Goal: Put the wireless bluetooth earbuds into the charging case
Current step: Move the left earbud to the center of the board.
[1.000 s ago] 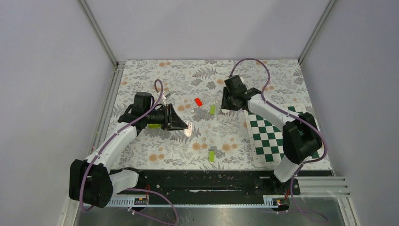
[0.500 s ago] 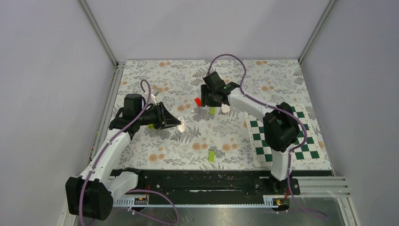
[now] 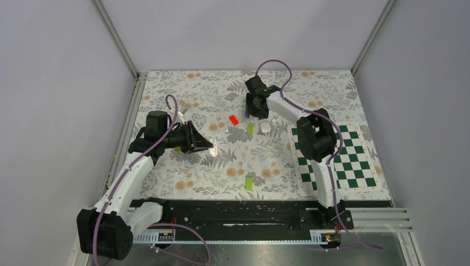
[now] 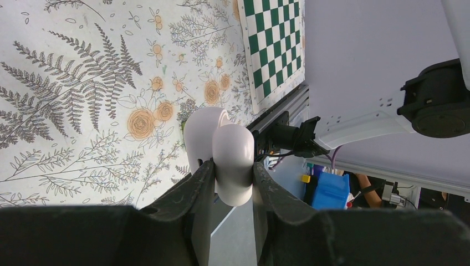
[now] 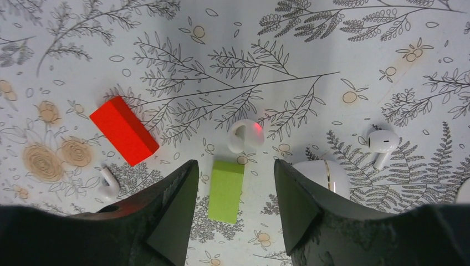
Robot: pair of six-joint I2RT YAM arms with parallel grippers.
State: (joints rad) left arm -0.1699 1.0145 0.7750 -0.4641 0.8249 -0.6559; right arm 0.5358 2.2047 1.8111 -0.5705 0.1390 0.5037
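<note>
Right end effector (image 5: 233, 166), open and empty, has shifted to upper centre over the earbuds (image 5: 382, 143), ready for pickup; left end effector (image 4: 233, 166) grips the case (image 4: 233, 147).

No writing, label, brand or number can be read anywhere (only printed patterns show).

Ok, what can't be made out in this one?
Left wrist: fingers of the left tool hide the sides of the white rounded piece they clamp.
Right wrist: a finger of the right tool covers part of the white pebble; another white thing is cut by the right edge.
Top external: the earbuds are too small to see in detail.
</note>
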